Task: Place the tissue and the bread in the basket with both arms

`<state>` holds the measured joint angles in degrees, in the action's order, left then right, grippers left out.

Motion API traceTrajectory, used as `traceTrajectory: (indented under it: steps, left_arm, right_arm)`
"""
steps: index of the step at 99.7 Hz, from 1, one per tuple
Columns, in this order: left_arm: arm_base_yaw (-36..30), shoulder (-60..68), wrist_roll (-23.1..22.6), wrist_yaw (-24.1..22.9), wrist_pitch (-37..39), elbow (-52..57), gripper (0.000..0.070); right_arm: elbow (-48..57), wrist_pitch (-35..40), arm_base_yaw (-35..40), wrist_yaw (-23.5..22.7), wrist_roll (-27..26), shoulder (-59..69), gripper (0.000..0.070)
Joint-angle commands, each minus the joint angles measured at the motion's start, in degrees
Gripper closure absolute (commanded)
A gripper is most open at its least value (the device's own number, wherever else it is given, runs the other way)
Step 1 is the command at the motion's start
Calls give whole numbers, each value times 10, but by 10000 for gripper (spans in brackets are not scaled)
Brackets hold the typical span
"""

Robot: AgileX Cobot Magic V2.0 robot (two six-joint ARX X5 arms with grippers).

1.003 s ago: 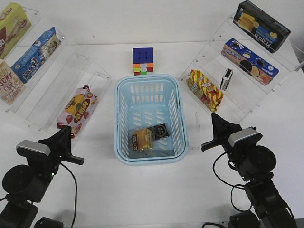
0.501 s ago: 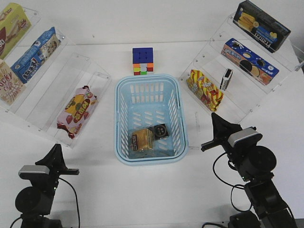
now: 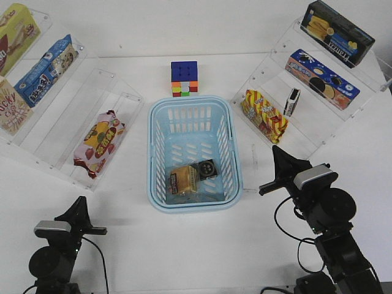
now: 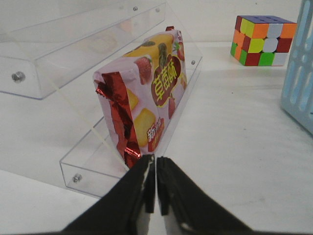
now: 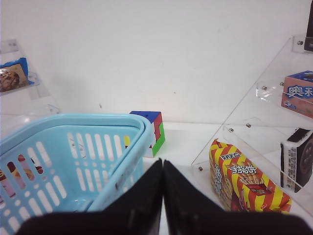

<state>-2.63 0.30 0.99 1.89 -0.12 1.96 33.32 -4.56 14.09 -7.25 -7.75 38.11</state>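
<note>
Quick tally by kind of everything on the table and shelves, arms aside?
snack boxes: 5
snack bags: 2
small packs: 2, the tissue and the shelf pack
bread: 1
cube: 1
basket: 1
Total: 12
</note>
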Motion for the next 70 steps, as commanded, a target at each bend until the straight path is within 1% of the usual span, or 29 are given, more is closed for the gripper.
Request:
traceTrajectory:
  steps: [1, 63, 70]
  left_arm:
    - [0, -1, 2, 3, 2, -12, 700]
    - [0, -1, 2, 2, 2, -12, 700]
    - [0, -1, 2, 2, 2, -12, 700]
  right_arm:
    - [7, -6, 2, 2, -3, 2, 700]
    - [7, -6, 1, 2, -3, 2, 700]
    - [7, -3, 1, 2, 14, 2, 700]
